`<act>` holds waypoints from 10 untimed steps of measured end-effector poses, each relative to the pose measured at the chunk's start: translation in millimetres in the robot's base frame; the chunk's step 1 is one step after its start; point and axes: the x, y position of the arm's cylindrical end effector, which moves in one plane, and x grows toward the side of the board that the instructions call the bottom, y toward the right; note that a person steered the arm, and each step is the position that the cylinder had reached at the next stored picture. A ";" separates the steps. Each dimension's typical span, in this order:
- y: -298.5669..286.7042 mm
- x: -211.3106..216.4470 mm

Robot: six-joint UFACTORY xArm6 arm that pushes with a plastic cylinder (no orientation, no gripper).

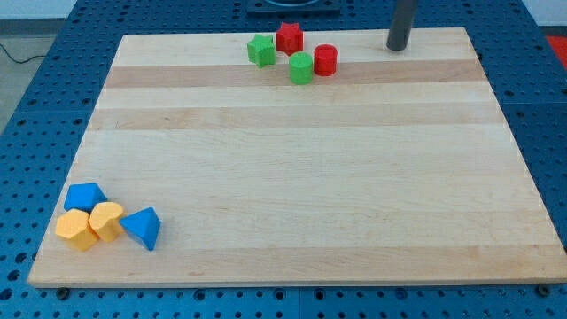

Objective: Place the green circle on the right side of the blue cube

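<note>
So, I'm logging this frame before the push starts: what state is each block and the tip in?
Green circle: top of the board, touching the red circle, untouched by the tip.
Red circle: right of the green circle.
Green star: beside the red star.
Red star: topmost.
Blue cube: bottom-left cluster.
Two yellow blocks: touching, below the cube.
Blue triangle: right of them.
My tip: top right, clear of all blocks.

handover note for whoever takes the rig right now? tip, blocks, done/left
My tip: at the view's top right, touching no block, right of the top cluster.
Green circle: top centre, beside the red cylinder, near the green star and red star.
Blue cube: bottom left, clustered with two yellow blocks and a blue wedge.
Done: nothing visible.
Left: push the green circle across the board to the blue cube's right side.
</note>
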 end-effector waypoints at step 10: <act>-279.1 175.7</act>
